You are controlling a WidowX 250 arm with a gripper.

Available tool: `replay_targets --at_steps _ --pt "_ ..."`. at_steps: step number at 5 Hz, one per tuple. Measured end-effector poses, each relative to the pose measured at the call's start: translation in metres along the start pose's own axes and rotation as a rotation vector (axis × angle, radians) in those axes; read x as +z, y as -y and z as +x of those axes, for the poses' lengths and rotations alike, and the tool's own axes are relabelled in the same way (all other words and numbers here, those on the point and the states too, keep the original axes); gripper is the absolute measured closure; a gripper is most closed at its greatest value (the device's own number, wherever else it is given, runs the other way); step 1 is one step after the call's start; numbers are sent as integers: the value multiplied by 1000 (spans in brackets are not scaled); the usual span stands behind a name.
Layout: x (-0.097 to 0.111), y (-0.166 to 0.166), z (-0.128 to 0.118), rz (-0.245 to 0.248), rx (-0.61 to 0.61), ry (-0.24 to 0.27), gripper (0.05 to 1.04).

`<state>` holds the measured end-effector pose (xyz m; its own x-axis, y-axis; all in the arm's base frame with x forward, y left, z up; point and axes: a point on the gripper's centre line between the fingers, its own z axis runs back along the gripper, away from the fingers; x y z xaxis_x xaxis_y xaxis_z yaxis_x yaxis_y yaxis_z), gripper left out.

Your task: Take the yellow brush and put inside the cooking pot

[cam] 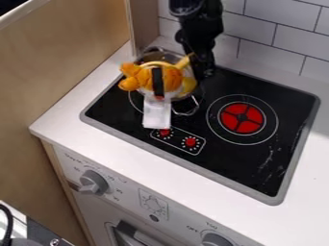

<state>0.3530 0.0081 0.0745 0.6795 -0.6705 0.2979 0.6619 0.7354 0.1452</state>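
Arm (198,30) hanging over the stove (221,161), top centre of the frame.
It drops from the top edge, gripper (204,72) pointing down just beside the pot (170,55); I cannot tell whether it is spread or closed. The yellow brush (183,62) is at the pot, upper left.

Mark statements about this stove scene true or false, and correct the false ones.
1. The pot stands at the cooktop's left side, as pictured. True.
2. The soft toy at the pot is blue. False: the soft toy is orange.
3. A white tag hangs from the toy. True.
4. The gripper is over the red burner. False: the gripper is beside the pot, and the red burner lies to its right in the view.
5. The two small dials on the cooktop are red. True.
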Motion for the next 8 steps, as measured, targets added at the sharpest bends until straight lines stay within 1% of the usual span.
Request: replay_targets --at_steps 1,2,3,5,6,7,8 --pt "-1 1 0 13 12 19 472" --pt "-3 3 -1 4 15 25 183" --pt "-3 4 -1 -5 24 28 79" --pt "0 14 -3 -32 53 17 85" --pt "5 21 -2 -59 104 5 85" --pt "14 29 -2 -75 140 -27 85" --pt "19 32 -3 -76 150 -39 84"
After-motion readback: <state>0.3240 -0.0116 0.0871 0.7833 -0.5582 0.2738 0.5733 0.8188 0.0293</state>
